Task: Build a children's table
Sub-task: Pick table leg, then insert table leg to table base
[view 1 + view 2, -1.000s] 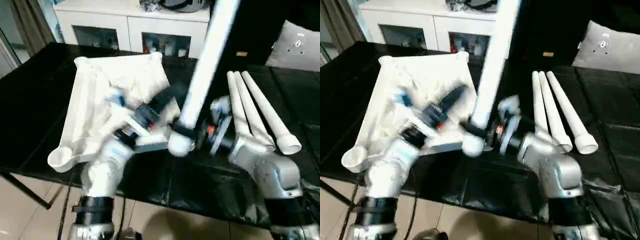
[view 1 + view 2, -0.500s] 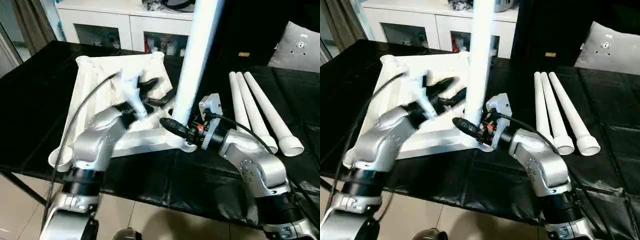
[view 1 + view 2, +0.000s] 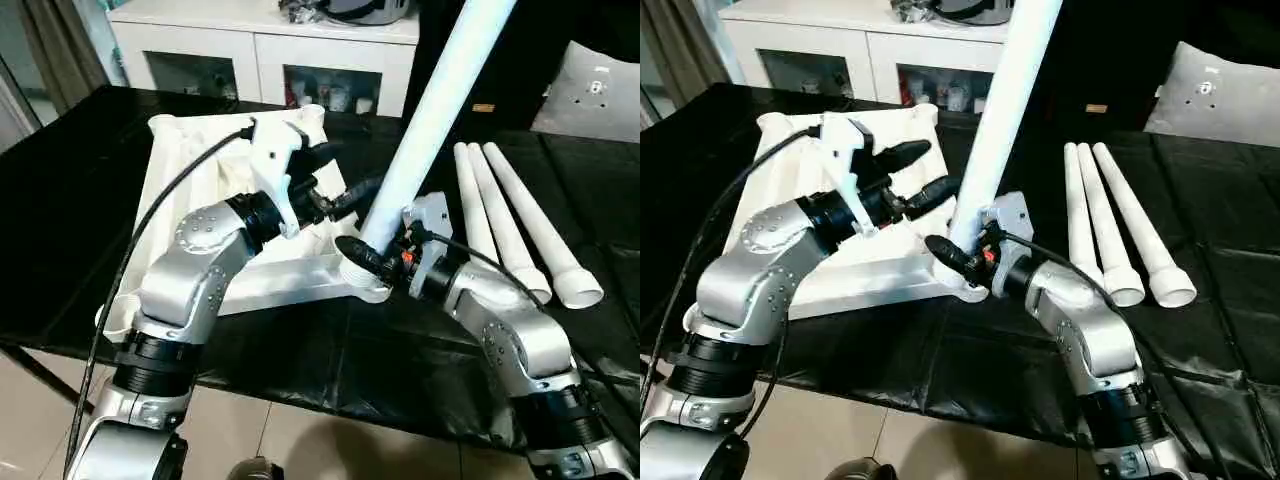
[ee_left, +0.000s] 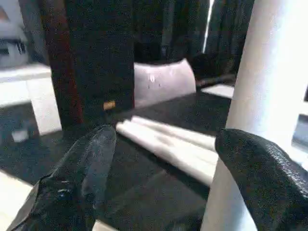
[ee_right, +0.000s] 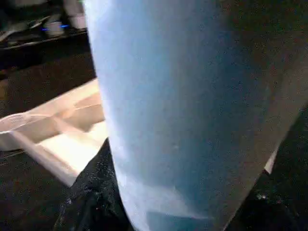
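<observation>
Clearly the step in hand is seating the first leg: the table top (image 3: pixel 200 200) lies upside down on the black-covered desk (image 3: pixel 70 180), ribbed underside up, and everything else can be placed from it. At its far corners two round sockets stand empty, moulded cups of smooth white plastic.

Over the middle of the top, the left hand (image 3: pixel 335 185) reaches toward the raised leg (image 3: pixel 430 110) with its two black fingers spread wide; in the left wrist view one textured pad (image 4: pixel 262 178) sits right against the tube while the other finger (image 4: pixel 94 159) is well clear, so it holds nothing.

At the top's near corner on the robot's right, the leg's lower end meets the corner socket (image 3: pixel 362 285). The leg is a long tapered white tube, smooth and slightly glossy, and it leans away from the top rather than standing square to it. The right hand (image 3: pixel 362 258) is closed around it just above the socket.

Beyond that corner, well apart from the top, three spare legs (image 3: pixel 520 225) lie side by side on the desk, open ends toward the robot.

My judgement: the next move calls for righting the leg until it lines up with the socket, then pressing it down; the left hand could close on the tube to steady it. A tilted push would likely jam or slide the light plastic top.
</observation>
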Controlling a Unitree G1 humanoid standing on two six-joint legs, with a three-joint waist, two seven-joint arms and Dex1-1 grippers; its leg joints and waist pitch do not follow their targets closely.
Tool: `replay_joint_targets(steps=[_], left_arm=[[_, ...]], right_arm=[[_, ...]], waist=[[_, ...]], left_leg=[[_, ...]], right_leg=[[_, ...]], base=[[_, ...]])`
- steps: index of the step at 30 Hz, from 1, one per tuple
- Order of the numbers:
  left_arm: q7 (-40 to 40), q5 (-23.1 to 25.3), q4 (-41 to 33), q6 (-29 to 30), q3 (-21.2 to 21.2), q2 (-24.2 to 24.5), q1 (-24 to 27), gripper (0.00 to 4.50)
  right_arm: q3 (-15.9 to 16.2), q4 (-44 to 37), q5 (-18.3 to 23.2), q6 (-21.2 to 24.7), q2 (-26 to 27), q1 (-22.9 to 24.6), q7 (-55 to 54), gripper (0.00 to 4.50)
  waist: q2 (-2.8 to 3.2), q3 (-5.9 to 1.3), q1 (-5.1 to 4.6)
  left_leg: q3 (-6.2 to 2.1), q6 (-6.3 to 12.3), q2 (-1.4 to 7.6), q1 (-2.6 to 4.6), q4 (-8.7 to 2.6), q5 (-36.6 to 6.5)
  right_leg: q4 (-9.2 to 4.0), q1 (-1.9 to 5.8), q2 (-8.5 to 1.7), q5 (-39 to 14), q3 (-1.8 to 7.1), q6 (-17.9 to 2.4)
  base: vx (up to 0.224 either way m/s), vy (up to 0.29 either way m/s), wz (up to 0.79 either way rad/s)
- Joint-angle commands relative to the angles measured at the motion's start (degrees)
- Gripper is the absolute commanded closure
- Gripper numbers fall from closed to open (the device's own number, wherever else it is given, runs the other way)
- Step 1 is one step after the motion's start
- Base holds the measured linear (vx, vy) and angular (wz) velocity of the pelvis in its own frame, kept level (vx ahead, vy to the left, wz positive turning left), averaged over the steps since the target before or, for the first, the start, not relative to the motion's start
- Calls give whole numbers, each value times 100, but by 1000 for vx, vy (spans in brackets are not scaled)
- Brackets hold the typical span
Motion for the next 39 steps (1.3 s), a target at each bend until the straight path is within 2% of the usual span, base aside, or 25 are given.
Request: replay_joint_targets(steps=[1, 2, 3, 5, 6, 11, 12, 14, 16, 17, 20, 21, 22, 23, 24, 27, 31, 35, 39], left_arm=[[-115, 70, 223, 14, 63, 230, 89, 46], [-153, 81, 273, 16, 83, 288, 133, 46], [-201, 102, 329, 18, 98, 363, 191, 46], [-342, 274, 489, -86, 14, 542, 281, 46], [-502, 498, 640, -179, -150, 725, 372, 46], [-760, 957, 957, -491, -627, 1031, 509, 46], [-813, 999, 1010, -520, -710, 1064, 528, 46], [-887, 1012, 1130, -492, -816, 1074, 546, 46], [-933, 1047, 1298, -434, -897, 1052, 526, 75], [-1019, 1141, 1440, -493, -968, 1050, 517, 75], [-1248, 1275, 1753, -643, -1077, 1029, 430, 115], [-1281, 1275, 1819, -629, -1089, 1020, 400, 115], [-1306, 1305, 1874, -632, -1122, 1032, 372, 128], [-1336, 1354, 1958, -684, -1182, 1055, 333, 128], [-1338, 1356, 1961, -687, -1185, 1057, 332, 135], [-1380, 1405, 2124, -687, -1254, 1072, 284, 163], [-1536, 1445, 2395, -865, -1186, 1032, 234, 200], [-1772, 1360, 2620, -1006, -1127, 1007, 141, 216], [-1912, 1390, 2937, -1139, -1133, 986, 7, 257]], right_arm=[[-184, -123, -24, 363, -111, 44, -146, 257], [-200, -184, -8, 419, -131, 72, -153, 257], [-221, -268, 19, 504, -158, 111, -163, 257], [-269, -315, 45, 523, -204, 162, -173, 257], [-320, -223, -13, 433, -262, 178, -236, 257], [-442, 30, -291, -65, -261, 172, -500, 257], [-454, 18, -318, -9, -263, 179, -567, 257], [-440, -26, -407, 166, -301, 201, -711, 257], [-378, -103, -327, 389, -369, 248, -531, 257], [-346, -182, -226, 482, -402, 297, -377, 257], [-325, -247, -214, 332, -409, 372, -319, 257], [-324, -241, -242, 283, -408, 380, -317, 257], [-329, -246, -252, 262, -397, 392, -325, 257], [-323, -256, -283, 238, -400, 407, -352, 257], [-320, -259, -287, 237, -401, 408, -356, 257], [-240, -317, -412, 63, -457, 463, -342, 257], [-335, -514, -133, 259, -472, 516, -66, 257], [-315, -577, -46, 291, -529, 529, 100, 257], [-300, -606, -46, 292, -524, 545, 134, 257]], waist=[[47, -411, -34], [61, -416, -47], [41, -412, -61], [46, -413, -80], [54, -415, -95], [76, -400, -144], [97, -404, -134], [96, -403, -134], [89, -405, -129], [69, -408, -128], [91, -402, -127], [89, -404, -130], [114, -401, -136], [112, -401, -139], [151, -400, -138], [127, -400, -137], [144, -409, -130], [139, -400, -124], [135, -399, -124]], left_leg=[[-142, -156, 294, 170, -386, -968], [-148, -164, 295, 173, -390, -998], [-143, -158, 287, 169, -391, -996], [-145, -138, 291, 160, -392, -1006], [-140, -141, 292, 165, -393, -1016], [-142, -254, 310, 186, -424, -1269], [-146, -258, 313, 192, -423, -1257], [-146, -263, 310, 195, -429, -1227], [-142, -227, 299, 184, -418, -1184], [-134, -175, 299, 175, -410, -1170], [-138, -123, 306, 170, -409, -1151], [-139, -131, 305, 170, -409, -1162], [-141, -153, 310, 182, -417, -1226], [-142, -158, 311, 187, -417, -1254], [-152, -184, 317, 191, -423, -1310], [-146, -181, 316, 186, -420, -1314], [-152, -87, 313, 177, -413, -1243], [-144, -71, 315, 179, -409, -1276], [-148, -84, 320, 178, -419, -1299]], right_leg=[[-447, 215, -421, 91, 239, -1108], [-444, 225, -419, 104, 240, -1091], [-445, 231, -418, 111, 242, -1082], [-461, 229, -432, 47, 242, -1073], [-455, 222, -431, 3, 241, -1074], [-479, 191, -438, -324, 252, -1068], [-478, 184, -443, -265, 254, -1078], [-465, 187, -434, -173, 248, -1112], [-454, 206, -437, -31, 250, -1163], [-459, 220, -450, 9, 255, -1169], [-479, 211, -465, -107, 258, -1161], [-477, 211, -464, -121, 256, -1171], [-485, 198, -461, -189, 254, -1182], [-485, 197, -460, -206, 255, -1193], [-475, 197, -465, -247, 255, -1210], [-486, 201, -469, -221, 260, -1222], [-478, 214, -469, -103, 254, -1236], [-492, 209, -479, -201, 259, -1291], [-492, 208, -484, -254, 257, -1295]], base=[[0, 0, 0], [0, 0, 0], [0, 0, 0], [0, 0, 0], [0, 0, 0], [0, 0, 0], [0, 0, 0], [0, 0, 0], [0, 0, 0], [0, 0, 0], [0, 0, 0], [0, 0, 0], [0, 0, 0], [0, 0, 0], [0, 0, 0], [0, 0, 0], [0, 0, 0], [0, 0, 0], [0, 0, 0]])
